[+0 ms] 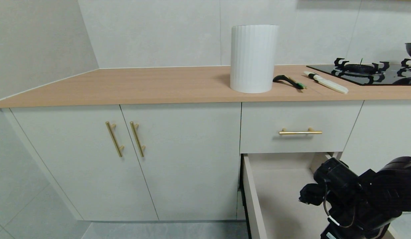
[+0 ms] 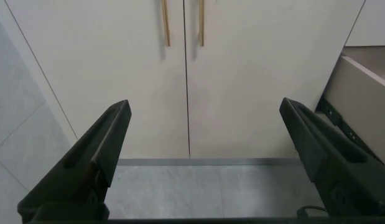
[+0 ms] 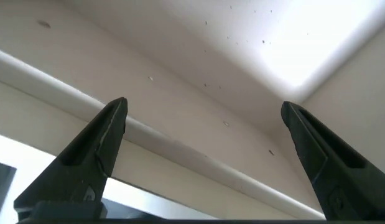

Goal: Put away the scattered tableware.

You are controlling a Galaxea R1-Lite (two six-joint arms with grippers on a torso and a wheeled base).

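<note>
A black-handled utensil with a green tip (image 1: 289,80) and a white knife (image 1: 326,82) lie on the wooden countertop (image 1: 142,86), to the right of a tall white ribbed canister (image 1: 253,58). Below them a lower drawer (image 1: 253,202) stands pulled out, its inside bare. My right arm (image 1: 355,196) hangs over the drawer's right part. The right gripper (image 3: 204,109) is open with nothing between its fingers, facing the drawer's pale inner walls. My left gripper (image 2: 204,106) is open and empty too, well above the floor, facing the double cabinet doors (image 2: 242,74).
A black gas hob (image 1: 368,71) takes the counter's right end. A closed drawer with a gold handle (image 1: 300,132) sits above the open one. The cabinet doors carry gold handles (image 1: 125,138). The open drawer's side (image 2: 363,93) juts out beside the doors. The floor is grey tile (image 2: 198,190).
</note>
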